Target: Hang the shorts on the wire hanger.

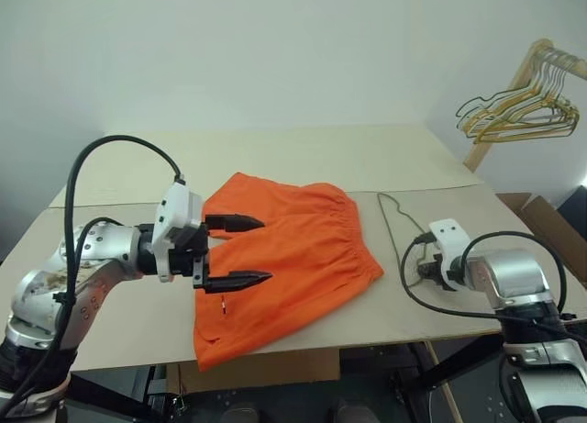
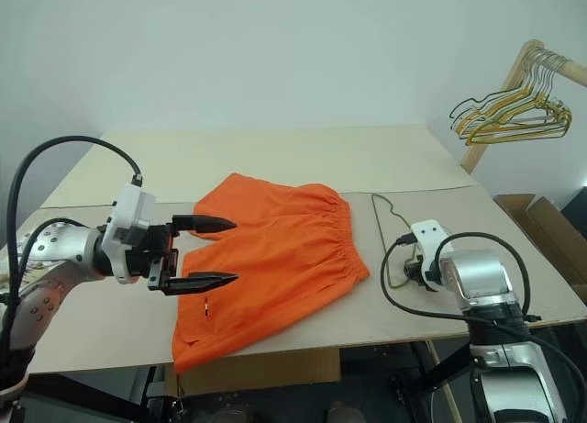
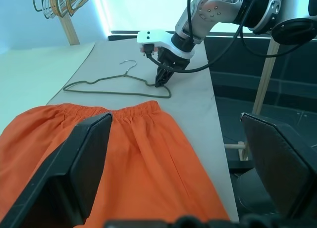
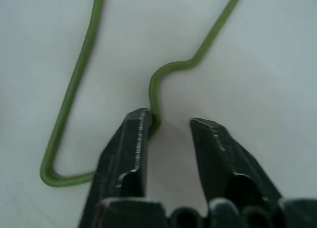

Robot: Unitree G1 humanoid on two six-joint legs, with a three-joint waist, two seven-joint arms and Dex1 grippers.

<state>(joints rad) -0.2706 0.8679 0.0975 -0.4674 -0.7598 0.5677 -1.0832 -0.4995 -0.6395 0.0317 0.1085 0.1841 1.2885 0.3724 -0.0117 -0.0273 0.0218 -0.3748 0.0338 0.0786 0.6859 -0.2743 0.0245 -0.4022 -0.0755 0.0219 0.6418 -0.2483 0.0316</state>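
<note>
The orange shorts (image 1: 293,244) lie flat on the table, waistband toward the right. My left gripper (image 1: 264,250) hovers level over their left half, wide open, with nothing between its fingers. The thin green wire hanger (image 3: 114,92) lies on the table to the right of the shorts. My right gripper (image 4: 171,121) points down onto the hanger's end nearest me. Its fingers straddle a bend of the hanger wire (image 4: 157,92). The wire touches one finger (image 4: 130,139), and a gap stays between the two fingers.
A bunch of gold and dark wire hangers (image 1: 518,111) hangs on a wooden rack (image 1: 503,106) at the far right. A cardboard box (image 1: 550,226) sits beyond the table's right edge (image 1: 514,223). The table's front edge runs just below the shorts.
</note>
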